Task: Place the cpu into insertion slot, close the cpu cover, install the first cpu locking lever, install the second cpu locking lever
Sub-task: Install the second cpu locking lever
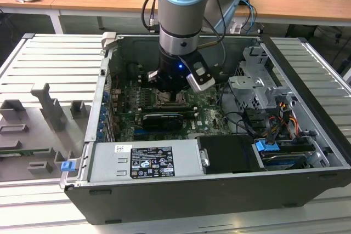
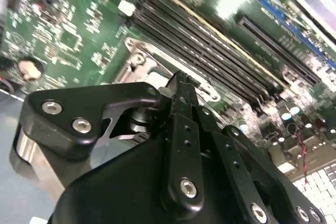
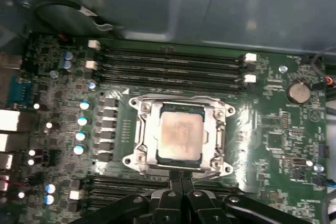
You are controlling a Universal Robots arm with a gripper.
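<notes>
Arm: reaches down into the open computer case [image 1: 219,190] in the exterior view, with the gripper [image 1: 174,96] low over the motherboard [image 1: 211,114].
Gripper state: in the first wrist view the two fingertips [image 3: 175,178] are pressed together with nothing between them; the gripper [image 3: 181,174] sits at the edge of the socket frame.
Contact: the tips look to be at or just above the frame's edge; I cannot tell whether they touch it.
Cpu: the cpu [image 3: 180,138] lies flat in the socket, its pale metal top showing through the window of the frame.
Cpu cover: the cpu cover [image 3: 149,135] lies down around the cpu, flat on the socket.
Second wrist view: the closed gripper [image 2: 179,83] points at a corner of the cpu cover [image 2: 140,55].
Memory slots: a row of long dark memory slots [image 3: 173,59] runs beside the socket, on the side away from the gripper.
Coin battery: a round coin battery [image 3: 297,92] sits on the motherboard [image 3: 273,145], well apart from the cpu.
</notes>
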